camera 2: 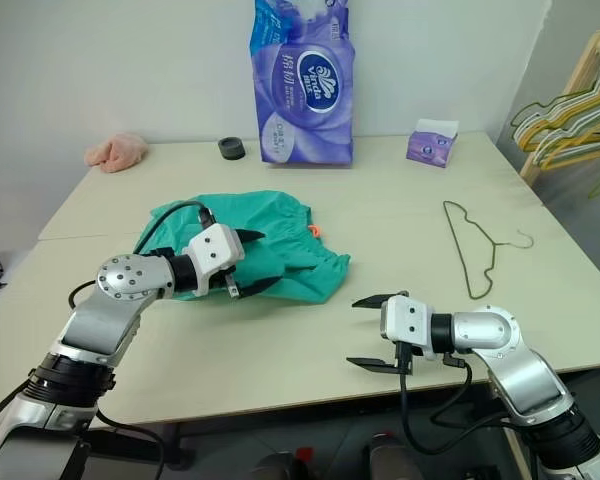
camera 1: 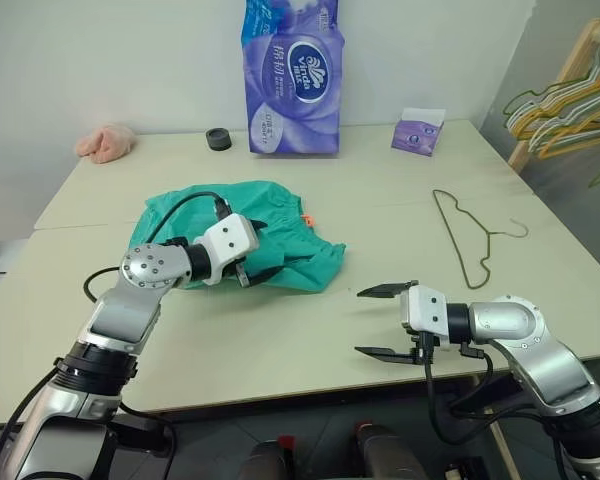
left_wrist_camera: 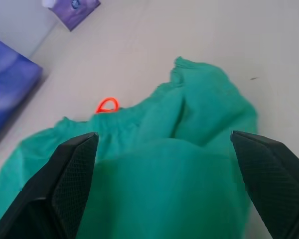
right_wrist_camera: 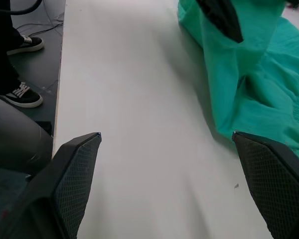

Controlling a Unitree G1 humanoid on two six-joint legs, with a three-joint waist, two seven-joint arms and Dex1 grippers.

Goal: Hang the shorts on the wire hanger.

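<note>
Beige table (camera 1: 280, 350) against white wall, purple tissue pack (camera 1: 292, 75) at far edge, pink cloth (camera 1: 107, 142) far left, bunched hangers (camera 1: 565, 105) on rack far right. Shorts (camera 1: 280, 225) crumpled mid-table, left of centre, orange tag (camera 1: 306, 218) on right side. Wire hanger (camera 1: 470, 235) flat on table to right, well apart from shorts, hook toward right, long axis running near-to-far. Left gripper (camera 1: 255, 250) over near part of shorts, fingers spread wide, nothing clamped; contact with fabric unclear. Right gripper (camera 1: 380, 320) near table edge, fingers spread, empty, pointing left, between shorts and hanger. Left arm nearer shorts; right nearer hanger. Probably shorts pickup next.
</note>
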